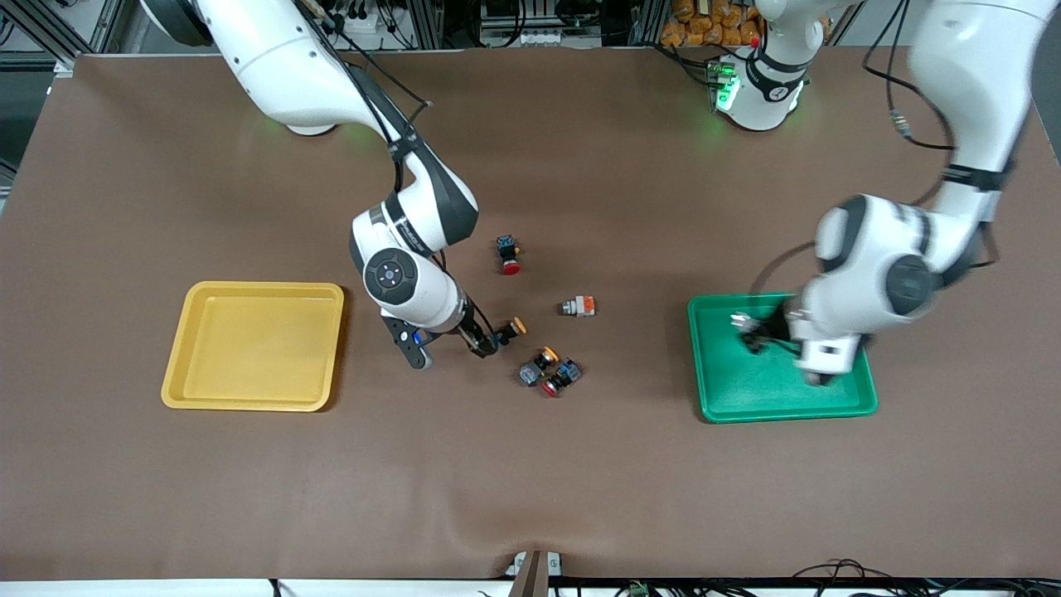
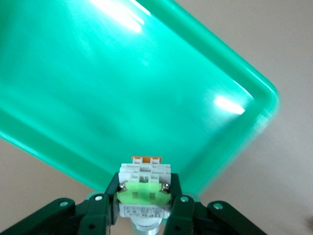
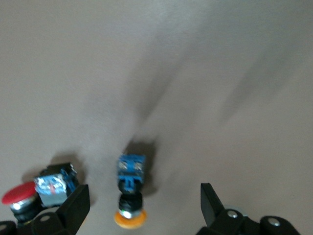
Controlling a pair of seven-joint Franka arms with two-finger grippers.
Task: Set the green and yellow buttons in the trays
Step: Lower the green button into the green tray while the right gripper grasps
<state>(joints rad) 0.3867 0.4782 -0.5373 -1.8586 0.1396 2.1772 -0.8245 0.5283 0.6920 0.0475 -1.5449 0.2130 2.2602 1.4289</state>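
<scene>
My left gripper (image 1: 750, 332) hangs over the green tray (image 1: 746, 390), shut on a silver-white button with a green block (image 2: 143, 191), which sits above the tray's rim (image 2: 58, 156). My right gripper (image 3: 142, 208) stands open low over the mat, one finger on each side of a yellow-capped button (image 3: 130, 188) with a black-and-blue body (image 1: 510, 329). A second yellow-capped button (image 1: 540, 363) lies a little nearer the front camera. A silver-white button with an orange block (image 1: 578, 308) lies toward the green tray. The yellow tray (image 1: 257, 348) holds nothing.
One red-capped switch (image 1: 507, 254) lies farther from the front camera than the right gripper (image 1: 493, 338). Another (image 1: 562, 378) touches the second yellow-capped button, and a red cap (image 3: 19, 195) shows beside my right gripper's finger. Brown mat covers the table.
</scene>
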